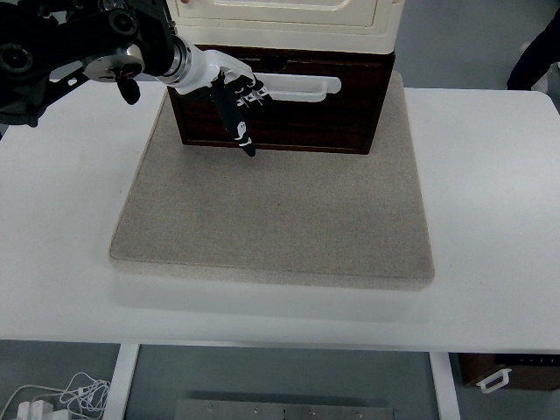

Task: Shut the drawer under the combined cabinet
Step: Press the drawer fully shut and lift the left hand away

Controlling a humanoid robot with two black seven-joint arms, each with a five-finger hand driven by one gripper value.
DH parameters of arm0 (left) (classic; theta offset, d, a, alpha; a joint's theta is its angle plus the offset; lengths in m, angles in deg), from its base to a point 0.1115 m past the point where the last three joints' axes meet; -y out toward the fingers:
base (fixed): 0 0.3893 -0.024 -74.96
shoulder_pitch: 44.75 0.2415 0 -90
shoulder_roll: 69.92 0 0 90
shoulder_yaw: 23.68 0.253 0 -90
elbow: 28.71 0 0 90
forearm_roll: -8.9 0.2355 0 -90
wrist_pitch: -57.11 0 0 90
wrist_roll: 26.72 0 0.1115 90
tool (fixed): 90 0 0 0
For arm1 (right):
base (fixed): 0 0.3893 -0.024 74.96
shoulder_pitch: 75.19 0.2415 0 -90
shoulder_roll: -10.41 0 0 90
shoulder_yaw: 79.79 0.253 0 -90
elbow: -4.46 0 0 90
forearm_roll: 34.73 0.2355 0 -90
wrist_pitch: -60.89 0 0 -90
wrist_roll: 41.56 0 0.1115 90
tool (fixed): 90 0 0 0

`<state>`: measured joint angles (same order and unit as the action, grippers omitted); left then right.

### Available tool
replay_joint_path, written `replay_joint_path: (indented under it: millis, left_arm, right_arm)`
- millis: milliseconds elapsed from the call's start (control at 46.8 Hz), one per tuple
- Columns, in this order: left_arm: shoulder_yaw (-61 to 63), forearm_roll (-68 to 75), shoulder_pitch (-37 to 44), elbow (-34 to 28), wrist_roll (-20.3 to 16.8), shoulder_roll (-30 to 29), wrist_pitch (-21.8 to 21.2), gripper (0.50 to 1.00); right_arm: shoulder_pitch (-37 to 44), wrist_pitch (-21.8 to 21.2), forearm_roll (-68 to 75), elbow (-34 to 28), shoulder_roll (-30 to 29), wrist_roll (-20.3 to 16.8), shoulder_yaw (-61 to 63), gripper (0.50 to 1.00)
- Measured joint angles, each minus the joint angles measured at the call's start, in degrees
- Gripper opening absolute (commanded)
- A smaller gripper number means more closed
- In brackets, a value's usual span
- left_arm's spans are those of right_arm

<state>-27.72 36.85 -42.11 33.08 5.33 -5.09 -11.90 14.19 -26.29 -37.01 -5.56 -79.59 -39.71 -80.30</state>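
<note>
Dark brown wood makes up the drawer (297, 118) at the bottom of the combined cabinet (280, 22), whose upper part is cream-coloured plastic. The cabinet stands at the far edge of a grey felt mat (271, 214), and the mat lies on a white table (490, 227). A long white handle (302, 85) runs across the drawer front. The left hand (229, 92) comes in from the upper left on a black arm with a shiny metal wrist, and it sits right against the left part of the drawer front, over the near end of the handle. Its palm shell is white and its fingers (241, 131) are black; they point down and toward the mat, stretched fairly straight rather than curled, and they grip nothing that I can see. Whether the drawer is fully pushed in I cannot tell from above. At the far right corner a dark trouser leg of a person shows past the table. Below the table's near edge lie white cables (74, 394) at the left and a small brown box with a white handle (507, 374) at the right.
</note>
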Motion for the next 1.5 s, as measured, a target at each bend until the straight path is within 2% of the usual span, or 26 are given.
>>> replay_joint_path:
  millis: [663,856,1005,1091,1262,1369,1497]
  left_arm:
    - [-1.2,1.6,0.0,1.0,-0.8,0.2,-0.9,0.964]
    - [-1.9,2.7,0.0,1.7,-0.9,0.4,-1.3,0.975]
    - [-4.1,2.1,0.4,3.6,-1.0,0.3,0.3,0.990]
    - [-6.7,1.8,0.8,5.4,-1.4,-0.1,3.3,0.992]
    - [-13.2,0.1,1.2,7.4,-4.1,-0.1,7.8,0.992]
    - [-16.8,-3.3,1.2,7.6,-6.7,0.0,8.4,0.994]
    - [-23.4,-4.3,1.0,7.0,-12.3,0.0,8.2,0.994]
  right_arm:
    - [0.0,0.0,0.0,0.0,0.0,0.0,0.0,0.952]
    - [0.0,0.0,0.0,0.0,0.0,0.0,0.0,0.952]
    - [0.0,0.0,0.0,0.0,0.0,0.0,0.0,0.952]
    - [0.0,0.0,0.0,0.0,0.0,0.0,0.0,0.952]
    - [0.0,0.0,0.0,0.0,0.0,0.0,0.0,0.952]
    - [0.0,0.0,0.0,0.0,0.0,0.0,0.0,0.952]
    - [0.0,0.0,0.0,0.0,0.0,0.0,0.0,0.952]
